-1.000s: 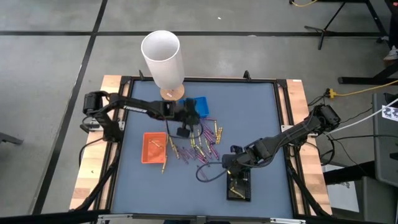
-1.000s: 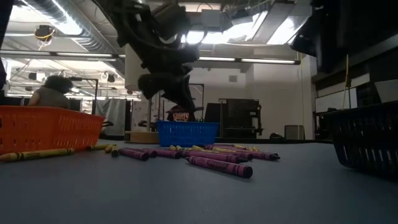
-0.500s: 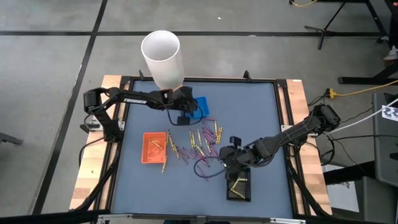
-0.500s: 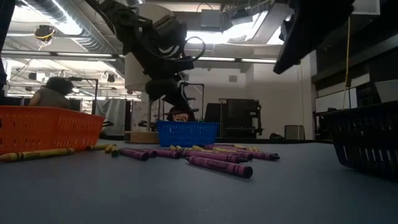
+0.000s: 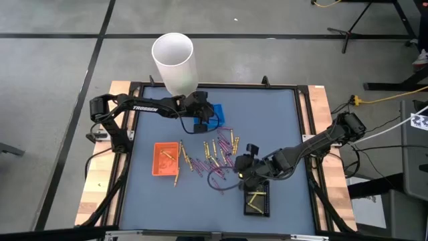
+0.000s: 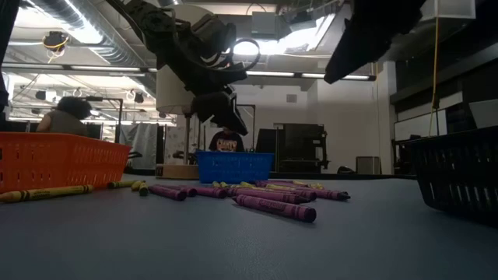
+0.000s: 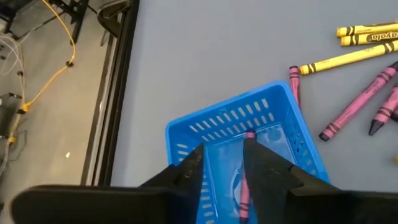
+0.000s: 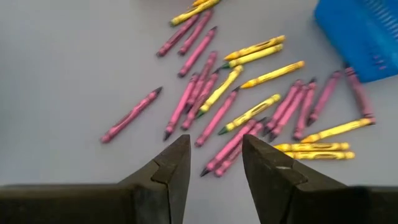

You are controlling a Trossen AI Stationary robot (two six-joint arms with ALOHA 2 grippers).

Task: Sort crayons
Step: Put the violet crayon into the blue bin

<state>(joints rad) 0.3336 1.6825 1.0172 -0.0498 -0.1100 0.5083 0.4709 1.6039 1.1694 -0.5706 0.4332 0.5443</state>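
Observation:
Several purple-pink and yellow crayons [image 5: 215, 152] lie loose on the grey mat in the middle of the table; they also show in the right wrist view [image 8: 249, 112]. My left gripper [image 5: 200, 119] hangs open over the small blue tray [image 7: 249, 134], its fingertips [image 7: 224, 155] above the tray's inside. A purple-pink crayon [image 7: 244, 190] lies in that tray. My right gripper [image 5: 242, 167] is open and empty, well above the near right side of the crayon pile [image 8: 214, 149].
An orange tray [image 5: 165, 159] stands left of the pile, with a yellow crayon [image 5: 176, 175] by its near corner. A black tray [image 5: 257, 199] holding yellow crayons stands near the right gripper. A tall white cylinder [image 5: 175, 63] stands at the far edge behind the blue tray.
My left gripper has gone from above the crayon pile toward the table's far edge and now stands over the blue tray. My right gripper has gone from the black tray toward the far left, up to the crayon pile.

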